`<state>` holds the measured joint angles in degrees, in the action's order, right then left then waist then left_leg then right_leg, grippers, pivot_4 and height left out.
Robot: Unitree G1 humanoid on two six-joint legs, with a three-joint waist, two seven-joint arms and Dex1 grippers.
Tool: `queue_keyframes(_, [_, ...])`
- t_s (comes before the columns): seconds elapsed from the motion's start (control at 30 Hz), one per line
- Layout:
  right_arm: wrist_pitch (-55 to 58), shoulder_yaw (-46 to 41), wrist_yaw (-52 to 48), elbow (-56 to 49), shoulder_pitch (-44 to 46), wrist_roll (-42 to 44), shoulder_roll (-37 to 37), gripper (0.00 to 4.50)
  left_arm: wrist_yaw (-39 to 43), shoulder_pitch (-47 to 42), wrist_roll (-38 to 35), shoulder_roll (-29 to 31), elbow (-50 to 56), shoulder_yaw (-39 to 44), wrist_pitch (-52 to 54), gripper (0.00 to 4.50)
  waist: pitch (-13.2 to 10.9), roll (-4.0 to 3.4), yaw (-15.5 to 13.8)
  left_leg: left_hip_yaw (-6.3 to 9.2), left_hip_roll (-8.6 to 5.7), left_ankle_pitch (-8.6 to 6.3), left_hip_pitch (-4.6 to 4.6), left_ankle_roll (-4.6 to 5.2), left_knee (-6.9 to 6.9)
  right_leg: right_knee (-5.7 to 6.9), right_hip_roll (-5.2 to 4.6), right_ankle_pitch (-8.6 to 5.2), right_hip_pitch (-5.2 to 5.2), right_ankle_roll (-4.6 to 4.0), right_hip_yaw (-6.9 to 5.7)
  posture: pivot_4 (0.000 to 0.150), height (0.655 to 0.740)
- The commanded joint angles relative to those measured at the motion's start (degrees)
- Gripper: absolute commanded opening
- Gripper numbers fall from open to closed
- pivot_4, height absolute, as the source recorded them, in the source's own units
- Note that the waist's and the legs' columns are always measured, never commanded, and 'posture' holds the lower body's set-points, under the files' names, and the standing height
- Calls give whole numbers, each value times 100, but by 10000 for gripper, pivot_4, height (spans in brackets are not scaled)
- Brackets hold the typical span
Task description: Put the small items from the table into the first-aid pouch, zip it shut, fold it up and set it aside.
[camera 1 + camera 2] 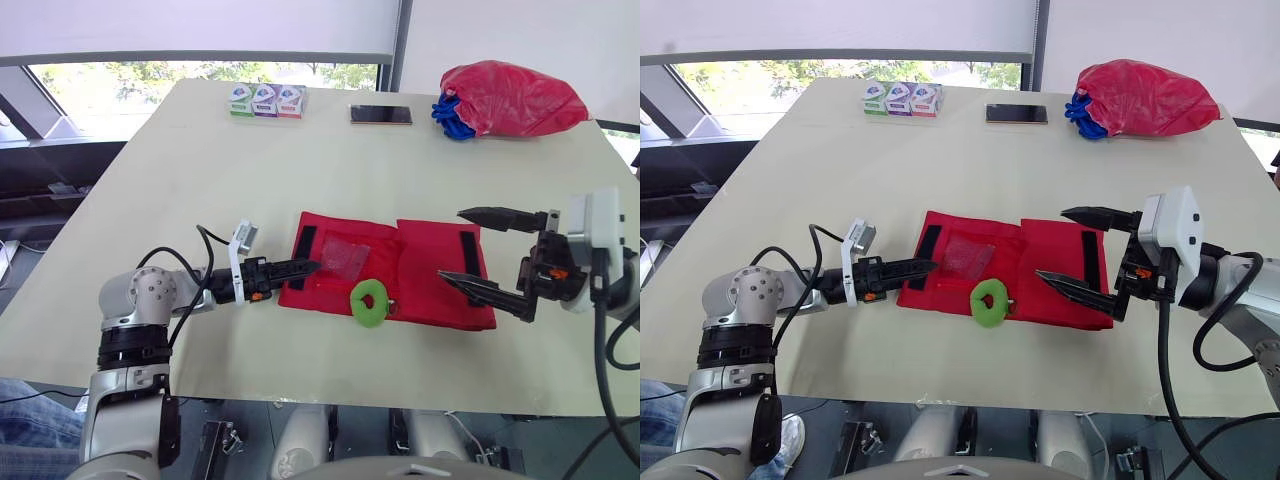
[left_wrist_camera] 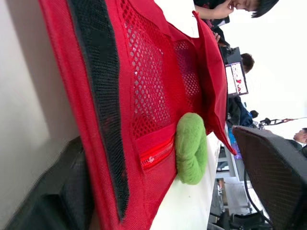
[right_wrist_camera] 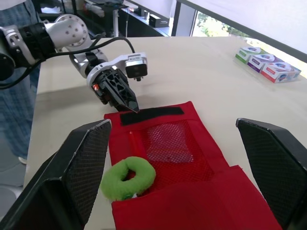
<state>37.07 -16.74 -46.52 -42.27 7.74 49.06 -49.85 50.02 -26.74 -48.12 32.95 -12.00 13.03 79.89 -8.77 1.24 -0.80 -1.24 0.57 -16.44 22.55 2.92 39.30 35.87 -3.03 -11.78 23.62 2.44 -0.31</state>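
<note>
1. Layout: the first-aid pouch (image 1: 318, 292) lies unfolded flat on the bench (image 1: 200, 160). Its long axis runs straight from the left pincer (image 1: 300, 268) across to the right pincer (image 1: 450, 244), so each stands at one short end of it
2. Left side: the left pincer has its fingers spread apart, tips touching the pouch's short edge just beside the black strip (image 1: 304, 243). They do not yet nip the fabric
3. Right side: the right pincer is spread wide and holds nothing. It hovers over the pouch's other end, one finger toward the far side and the other toward the robot
4. Item: the green ring (image 1: 360, 310) lies on the pouch's near edge, partly over the bench, between the two pincers. From the right pincer's nearer fingertip it sits off toward the left pincer, close but not touching
5. Judgement: the ring looks like the item not yet stowed, and the pouch is not yet folded. The left pincer is nearer the ring, and the right one is free and open too. The coming move likely turns on bringing it down onto the pouch's right end to grip the pouch
</note>
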Motion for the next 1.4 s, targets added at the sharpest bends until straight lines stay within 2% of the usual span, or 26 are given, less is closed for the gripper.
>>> queue_keyframes(0.03, [-191, 29, -70, -93, 25, -138, -70, 45000, 160, -43, -172, 67, 34, 122, -24, 25703, 0, 0, -2, 0, 0, 0, 1, 0, 0, 0, 0, 0, 1, 0, -1, 1500, 7400])
queue_keyframes(0.07, [-226, 48, -99, -58, 20, -210, -80, 45000, 170, -45, -215, 62, 25, 187, -15, 19788, 0, 0, -2, 0, 0, 0, 1, 0, 0, 0, -1, 0, 1, 0, -1, 1500, 7400])
queue_keyframes(0.13, [-298, 90, -159, -4, 14, -332, -90, 45000, 136, -55, -265, 39, -9, 288, -11, 11783, 0, 0, -2, 0, 0, 0, 2, 0, 0, 0, -5, 0, 1, 0, -2, 1500, 7400])
queue_keyframes(0.17, [-322, 111, -178, 13, 16, -362, -85, 45000, 123, -48, -266, 43, -14, 298, -21, 10567, 0, 0, -2, 0, 0, 0, 2, 0, 0, 0, -6, 0, 1, 0, -2, 1500, 7400])
queue_keyframes(0.2, [-339, 138, -182, 33, 41, -366, -57, 45000, 126, -23, -268, 55, -1, 290, -37, 3519, 0, 0, -1, 1, 0, 0, 2, 0, 0, -1, -8, 0, 1, 0, -2, 1500, 7400])
queue_keyframes(0.27, [-358, 187, -178, 76, 97, -376, -2, 45000, 131, 18, -282, 75, 27, 293, -46, 128, 0, 0, -1, 0, 0, 0, 2, 0, 0, -1, -8, 0, 1, 0, -2, 1500, 7400])
queue_keyframes(0.4, [-619, 483, -98, 380, 162, -977, 45, 45000, 199, 100, -303, 175, 77, 318, -58, 128, 0, 0, 4, 1, 0, 0, 1, 0, 0, 0, -10, 0, 2, -1, -3, 1500, 7400])
queue_keyframes(0.53, [-892, 1229, 183, 1100, 657, -1802, 398, 45000, 480, 225, -225, 519, 91, 168, -140, 128, -1, 2, 51, -4, 3, 1, 0, -2, 0, 0, -8, 0, 4, -2, 0, 1500, 7400])
queue_keyframes(0.6, [-1027, 1584, 18, 1489, 856, -2084, 499, 45000, 644, 229, -161, 689, -1, 95, -238, 128, -2, -1, 63, -2, 3, 2, -2, -4, -2, 2, -2, 0, 5, -3, -2, 1500, 7400])
queue_keyframes(0.7, [-1296, 2043, -175, 1910, 1058, -2547, 565, 37644, 820, 181, -106, 853, -141, 4, -360, 0, -2, 0, 57, -2, 1, 6, 0, -12, -5, 0, -1, 0, 5, -3, -4, 1500, 7400])
queue_keyframes(0.87, [-1570, 2789, -469, 2400, 1203, -2993, 920, 13874, 1012, 64, -120, 993, -95, -67, -420, 0, -2, 0, 33, -3, -2, 7, 5, -13, -6, -3, -4, 0, 8, -3, -3, 1500, 7400])
queue_keyframes(0.93, [-1798, 3091, -537, 2703, 1164, -3396, 941, 8702, 1133, 49, -238, 1072, 90, -57, -333, 0, -1, 4, 26, -1, -2, 6, 4, -11, -5, -2, -3, 0, 8, -2, -4, 1500, 7400])
queue_keyframes(0.97, [-1861, 3184, -528, 2842, 1147, -3532, 980, 2668, 1207, 33, -309, 1133, 186, -45, -283, 0, -2, 5, 20, 0, -2, 6, 4, -11, -5, -2, -2, 0, 7, -2, -6, 1500, 7400])
queue_keyframes(1.0, [-1909, 3257, -518, 2956, 1148, -3632, 1022, 1198, 1266, 3, -368, 1188, 258, -32, -246, 0, -3, 5, 18, 0, -2, 6, 5, -10, -5, -2, -2, 0, 7, -2, -6, 1500, 7400])
queue_keyframes(1.2, [-1864, 3501, -366, 3412, 1205, -4140, 1247, 1198, 1339, -449, -674, 1250, 534, 38, -121, 0, 3, 14, 52, 0, 0, 8, -1, -13, -4, 2, 2, 0, 5, -2, -4, 1500, 7400])
queue_keyframes(1.4, [-1672, 3659, -351, 3628, 1202, -4487, 1286, 1198, 1186, -1255, -1144, 826, 1013, -78, 177, 0, 6, 18, 118, 1, 1, 11, -6, -19, -3, 4, 6, 1, 0, 0, -3, 1500, 7400])
